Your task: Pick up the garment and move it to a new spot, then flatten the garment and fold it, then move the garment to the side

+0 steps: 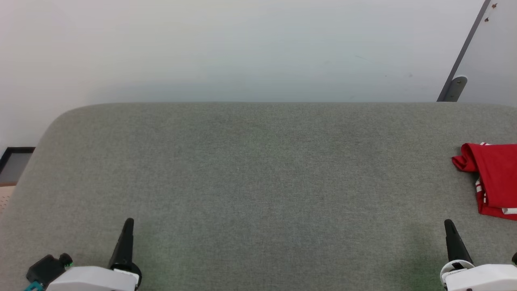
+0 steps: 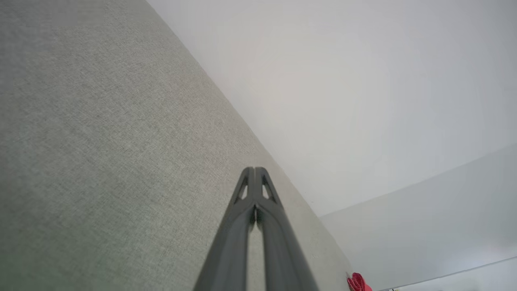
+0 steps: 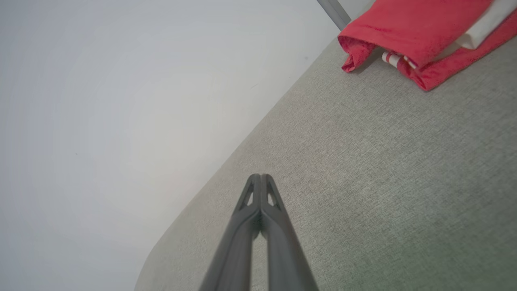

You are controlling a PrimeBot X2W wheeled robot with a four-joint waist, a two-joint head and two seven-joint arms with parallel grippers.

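Right end effector [image 1: 447, 223] sits closed, empty; the garment [image 1: 496, 178] at the table's [image 1: 258, 169] right edge looks soft and light, best pinched along a fold

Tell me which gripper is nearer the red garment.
Right. In the head view the right gripper lies just short of the garment, not touching; the left gripper is far across the grey surface to its left.
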